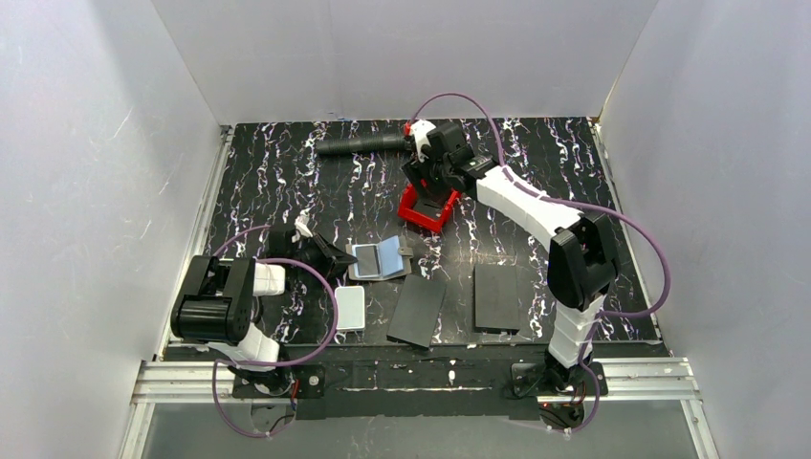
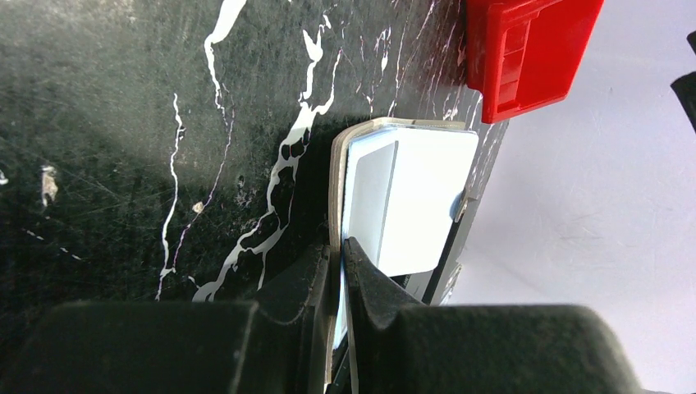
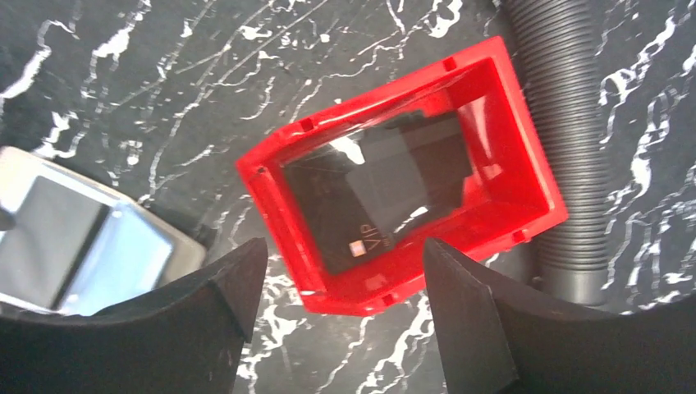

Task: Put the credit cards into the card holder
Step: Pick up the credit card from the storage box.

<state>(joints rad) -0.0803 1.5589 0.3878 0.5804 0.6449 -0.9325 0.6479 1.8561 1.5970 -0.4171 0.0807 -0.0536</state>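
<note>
Right wrist view: you're fetching a card (image 3: 369,197). Your right tool (image 3: 345,250) gapes empty above it in the red tray (image 3: 525,164), while your left tool (image 2: 341,246) pinches the card holder (image 2: 410,197). Descend squarely.

the tray (image 3: 533,156) is glossy plastic, the card holder (image 1: 379,258) shiny inside.

**Colour Findings, Work Table**

Black marble-patterned table top (image 1: 287,172): white veining throughout. Grey-brown folding card holder (image 1: 379,258): shiny silver-blue inner faces. Bright red rectangular plastic tray (image 3: 525,164): one solid colour. White rounded rectangular box (image 1: 349,308): plain. Two flat black panels (image 1: 496,296): plain. Dark grey ribbed hose (image 1: 359,145): ridged banding.
</note>
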